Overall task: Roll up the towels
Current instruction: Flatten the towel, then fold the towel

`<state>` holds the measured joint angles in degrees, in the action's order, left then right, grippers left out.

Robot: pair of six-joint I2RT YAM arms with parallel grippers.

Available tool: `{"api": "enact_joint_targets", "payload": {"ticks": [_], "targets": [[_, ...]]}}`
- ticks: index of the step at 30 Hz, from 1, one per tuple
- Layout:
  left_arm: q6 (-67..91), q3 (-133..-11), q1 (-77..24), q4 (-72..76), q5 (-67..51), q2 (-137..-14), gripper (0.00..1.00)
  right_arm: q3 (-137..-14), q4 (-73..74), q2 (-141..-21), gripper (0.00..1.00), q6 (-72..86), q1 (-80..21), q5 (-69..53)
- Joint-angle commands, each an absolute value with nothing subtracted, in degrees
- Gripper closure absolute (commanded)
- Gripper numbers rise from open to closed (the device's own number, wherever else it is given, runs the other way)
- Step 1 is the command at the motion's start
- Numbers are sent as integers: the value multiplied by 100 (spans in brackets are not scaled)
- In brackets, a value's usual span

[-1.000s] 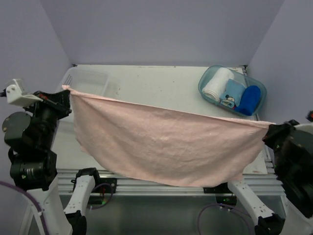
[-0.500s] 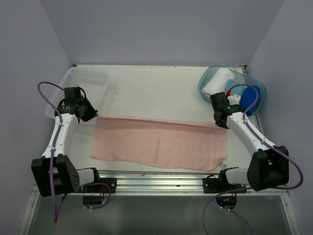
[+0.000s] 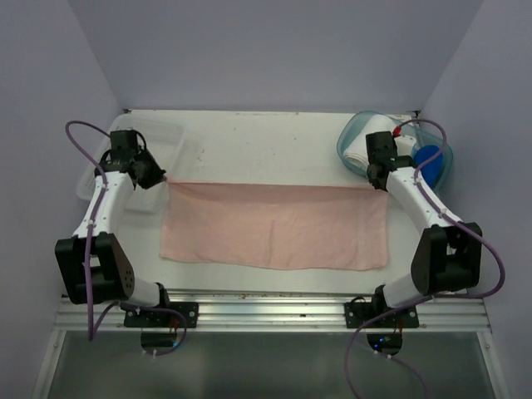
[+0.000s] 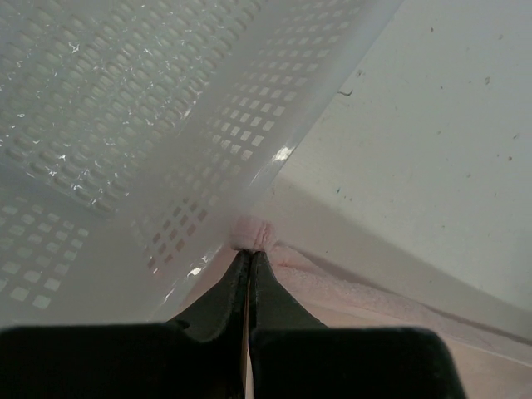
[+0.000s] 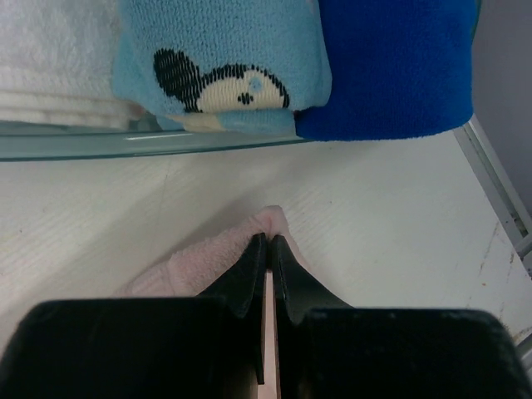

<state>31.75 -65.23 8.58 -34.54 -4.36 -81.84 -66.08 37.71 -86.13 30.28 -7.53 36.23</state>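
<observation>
A pink towel (image 3: 274, 226) is spread out over the white table, long side left to right, its far edge held up. My left gripper (image 3: 160, 177) is shut on its far left corner (image 4: 250, 233), right against the clear perforated bin (image 4: 125, 125). My right gripper (image 3: 376, 183) is shut on the far right corner (image 5: 270, 219), just in front of the blue-green tub (image 5: 125, 143). The towel's far edge is stretched straight between the two grippers.
The clear bin (image 3: 141, 150) stands at the far left. The blue-green tub (image 3: 353, 137) at the far right holds a white rolled towel (image 3: 366, 143), a light blue one with a cartoon face (image 5: 220, 58) and a dark blue one (image 3: 428, 158). The table's metal rail (image 3: 266, 312) runs along the near edge.
A second ago the towel hung lifted between the raised arms. It was then lowered and drawn away from me, and its far edge is still held up off the table by both far corners.
</observation>
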Motion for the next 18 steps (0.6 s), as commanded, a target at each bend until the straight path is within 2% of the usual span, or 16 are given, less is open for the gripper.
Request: {"api": "enact_joint_targets", "payload": {"ticks": [1, 12, 18], "targets": [[3190, -6776, 835, -3076, -570, -8270, 100, -6978, 3533, -8675, 100, 2839, -563, 3683], [3252, -6961, 562, -3198, -615, -8315, 100, -7163, 3577, -8614, 100, 2777, -439, 3437], [3191, -6557, 563, -3418, -580, -7735, 100, -6331, 3971, -7700, 100, 3014, -431, 3138]]}}
